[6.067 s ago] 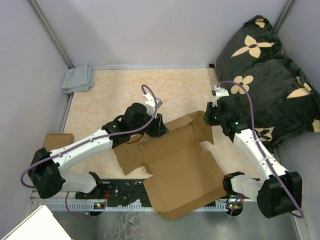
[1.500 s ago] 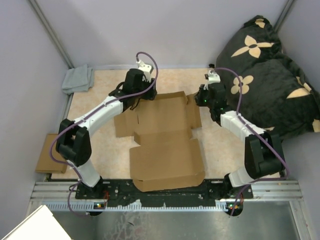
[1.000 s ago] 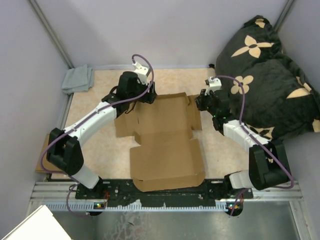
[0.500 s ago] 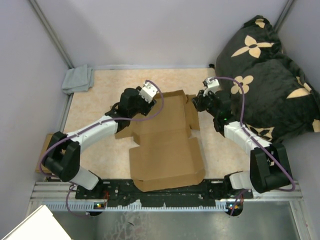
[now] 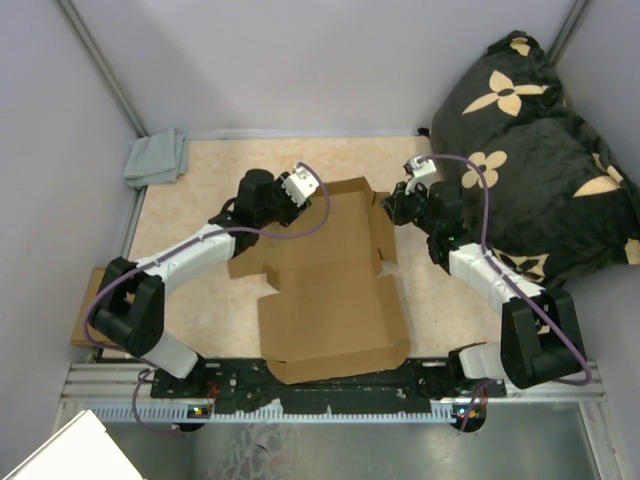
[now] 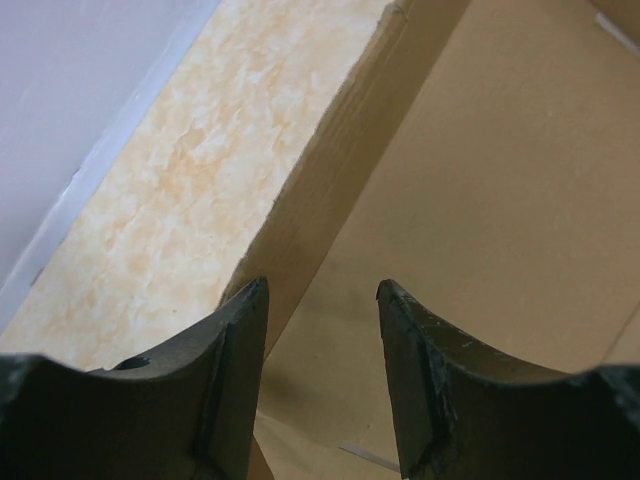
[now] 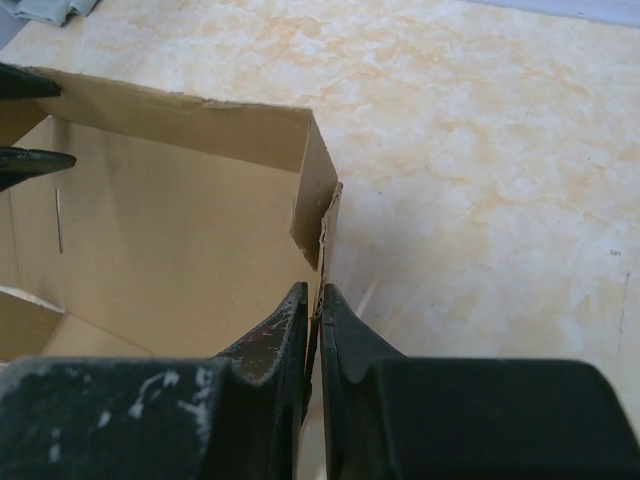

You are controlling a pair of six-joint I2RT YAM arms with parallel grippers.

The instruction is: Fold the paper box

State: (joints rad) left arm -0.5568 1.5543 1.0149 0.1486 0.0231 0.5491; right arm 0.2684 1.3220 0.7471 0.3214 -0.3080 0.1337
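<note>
Top view: the tabletop (image 5: 190, 190) was beige with a marbled pattern, enclosed by plain pale grey walls (image 5: 300, 60). A grey cloth (image 5: 157, 157) lay in its upper-left corner, and a black cushion (image 5: 530, 150) with tan flowers filled the upper right. A metal rail (image 5: 330, 408) ran along the bottom edge, with a small cardboard piece (image 5: 80, 330) at far left.

The paper box (image 5: 335, 290) lay centre frame, far wall raised. The left gripper (image 6: 322, 300) had its fingers apart on the inner side of that wall. The right gripper (image 7: 312, 300) was pinched on the box's upper-right corner flap.
</note>
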